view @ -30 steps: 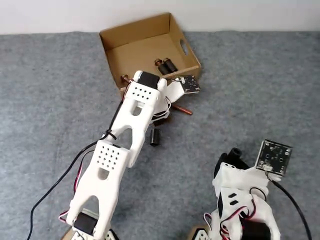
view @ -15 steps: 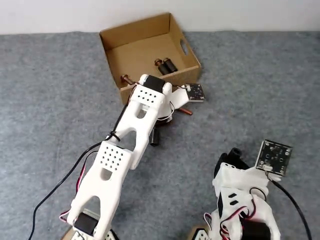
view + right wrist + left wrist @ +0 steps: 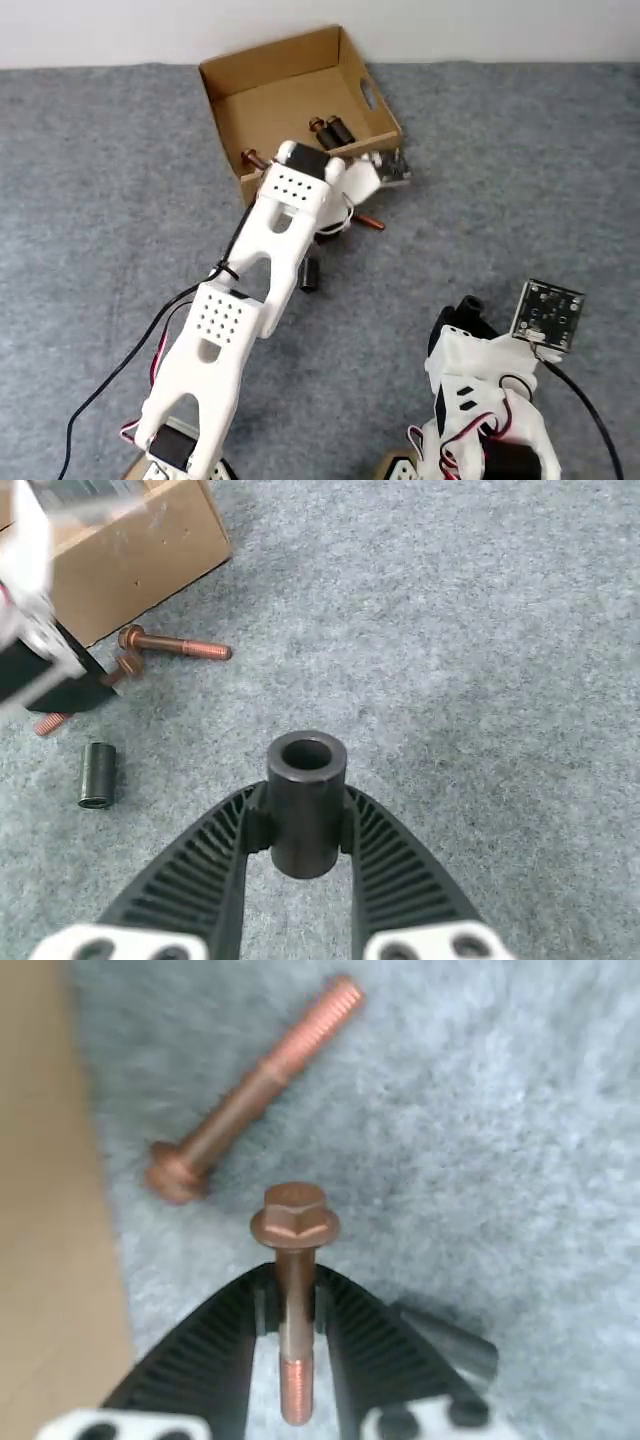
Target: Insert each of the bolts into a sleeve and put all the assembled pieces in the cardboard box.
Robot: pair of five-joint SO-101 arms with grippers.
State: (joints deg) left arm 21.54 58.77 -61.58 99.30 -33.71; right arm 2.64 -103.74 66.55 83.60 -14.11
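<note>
Right wrist view: nearest the arm bases, the right pincer is clamped on a black sleeve with its open bore facing the camera, held above the grey desk. Farther out a loose sleeve lies on the desk. Past it the left pincer is closed on the shank of a copper bolt, the hex head sticking out beyond the fingertips, and a second bolt lies flat just beside it. Farthest off sits the cardboard box, holding two dark pieces near its front wall.
</note>
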